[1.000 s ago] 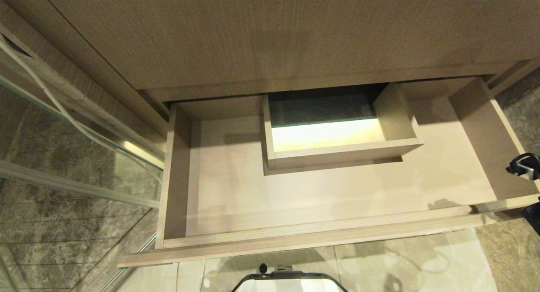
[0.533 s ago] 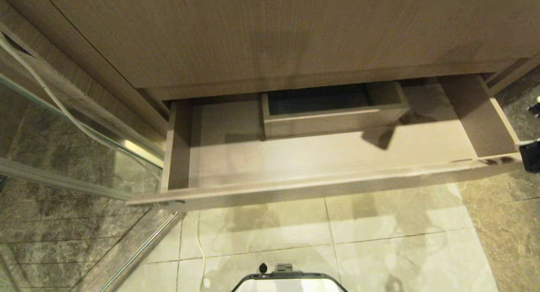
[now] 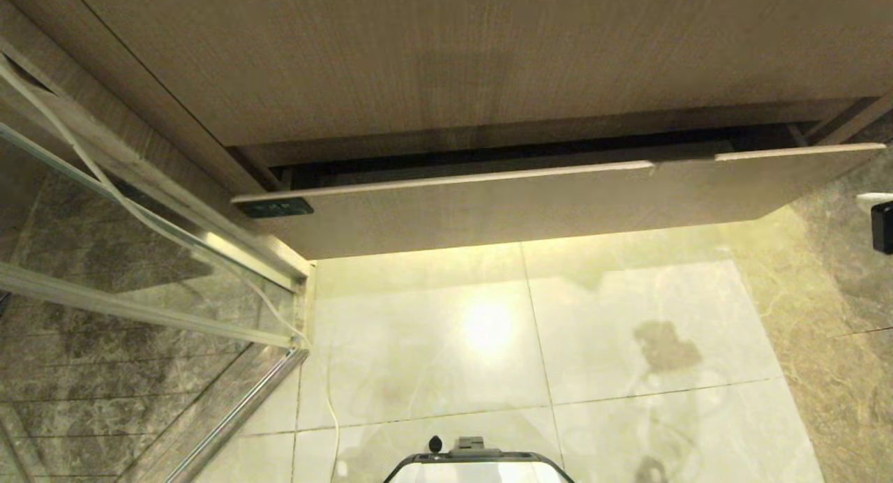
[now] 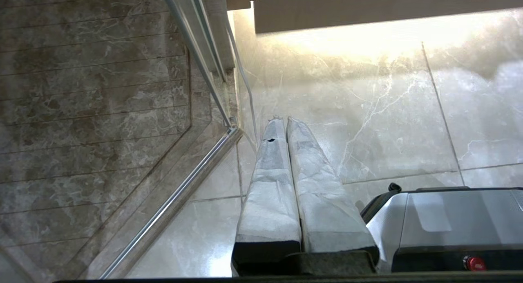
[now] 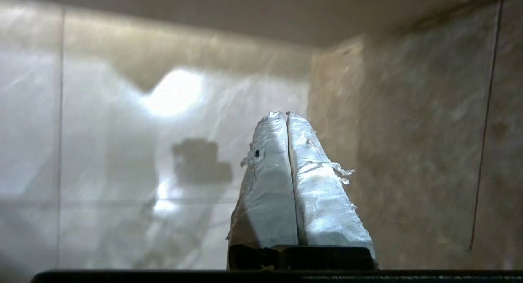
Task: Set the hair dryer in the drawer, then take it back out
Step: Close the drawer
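The drawer [image 3: 530, 204] was wide open a second ago; now it is almost shut, with only a dark gap left. The left gripper [image 4: 282, 120] hangs over the floor, fingers pressed together. The right gripper [image 5: 284, 113] is pressed together too, holding nothing. No dryer shows anywhere.

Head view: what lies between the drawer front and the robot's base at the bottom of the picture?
Only bare glossy floor tile, with a bright lamp reflection and a shadow. Nothing stands between the drawer and the robot's base.
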You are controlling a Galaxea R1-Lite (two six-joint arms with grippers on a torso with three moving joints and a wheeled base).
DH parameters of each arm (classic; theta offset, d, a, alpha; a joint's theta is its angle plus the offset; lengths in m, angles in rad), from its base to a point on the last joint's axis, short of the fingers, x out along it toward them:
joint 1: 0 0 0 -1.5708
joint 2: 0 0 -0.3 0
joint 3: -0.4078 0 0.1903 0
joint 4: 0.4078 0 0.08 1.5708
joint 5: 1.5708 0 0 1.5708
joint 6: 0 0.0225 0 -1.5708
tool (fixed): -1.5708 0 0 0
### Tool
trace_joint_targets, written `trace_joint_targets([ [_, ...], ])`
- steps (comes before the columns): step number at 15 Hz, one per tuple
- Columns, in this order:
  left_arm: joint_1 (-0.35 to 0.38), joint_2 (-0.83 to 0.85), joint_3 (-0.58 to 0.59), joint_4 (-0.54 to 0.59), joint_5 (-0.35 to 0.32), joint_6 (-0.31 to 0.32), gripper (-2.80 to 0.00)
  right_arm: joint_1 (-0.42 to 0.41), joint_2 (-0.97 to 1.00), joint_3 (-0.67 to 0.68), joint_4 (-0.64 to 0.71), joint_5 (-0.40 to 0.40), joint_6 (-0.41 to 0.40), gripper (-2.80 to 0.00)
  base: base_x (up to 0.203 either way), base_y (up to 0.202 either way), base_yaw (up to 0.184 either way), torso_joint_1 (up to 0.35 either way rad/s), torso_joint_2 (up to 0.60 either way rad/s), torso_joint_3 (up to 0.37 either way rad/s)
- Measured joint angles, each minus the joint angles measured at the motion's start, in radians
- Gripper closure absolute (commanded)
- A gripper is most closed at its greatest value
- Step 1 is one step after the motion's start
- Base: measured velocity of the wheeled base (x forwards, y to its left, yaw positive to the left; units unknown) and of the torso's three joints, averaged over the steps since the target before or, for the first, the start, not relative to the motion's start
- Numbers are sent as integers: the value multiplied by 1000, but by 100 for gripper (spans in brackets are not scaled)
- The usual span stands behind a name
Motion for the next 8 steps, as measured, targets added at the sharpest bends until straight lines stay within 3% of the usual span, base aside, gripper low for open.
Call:
trace_joint_targets([
  [8, 0, 0, 0, 1, 0, 0, 0, -1, -321, 175, 173, -1, -2, 0, 0, 0, 0, 0, 0, 0],
])
